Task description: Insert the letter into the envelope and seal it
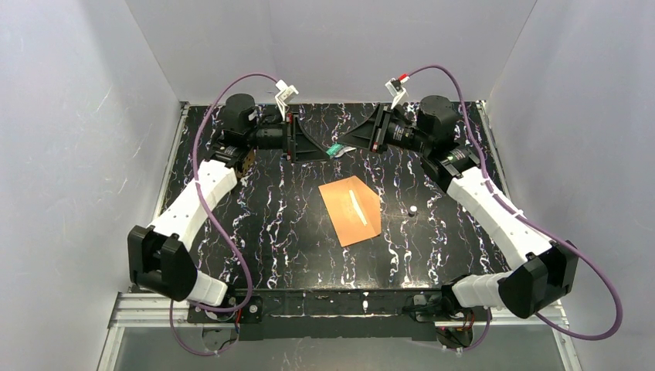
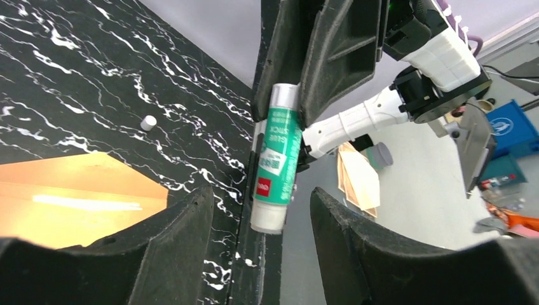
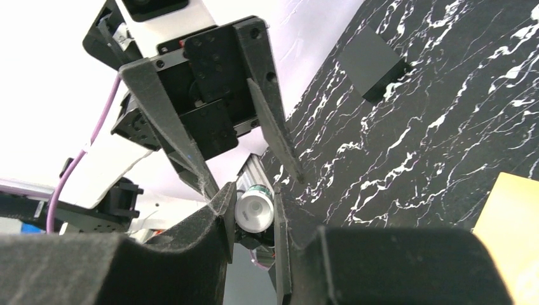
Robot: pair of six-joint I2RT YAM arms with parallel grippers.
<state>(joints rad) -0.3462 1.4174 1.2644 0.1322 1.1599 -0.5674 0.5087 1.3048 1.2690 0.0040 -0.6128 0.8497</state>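
Top external view: flat orange-brown kraft paper envelope (image 1: 351,210) lies on the black white-veined marble-pattern table (image 1: 263,224), about centre. Its pointed flap is spread towards the right arm's side. A pale thin streak runs across its upper face.

Small white cylinder (image 1: 413,209) stands on the table just right of the envelope, apart from it.

Both arms reach to the far edge of the table, pincers facing each other. Between them: green-and-white glue stick (image 1: 336,151), held off the table.

Right gripper (image 1: 345,147): the left wrist view shows its black fingers (image 2: 337,57) clamped on the stick's grey upper end. The right wrist view agrees, with both foam pads pressed against the stick's sides.

Left gripper (image 2: 260,198): jaws spread wide, one finger on each side of the stick's white lower end, neither touching it.

Left wrist view also shows the envelope's pointed edge at lower left and the white cylinder beyond it. The stick's label is printed but too small to read fully.
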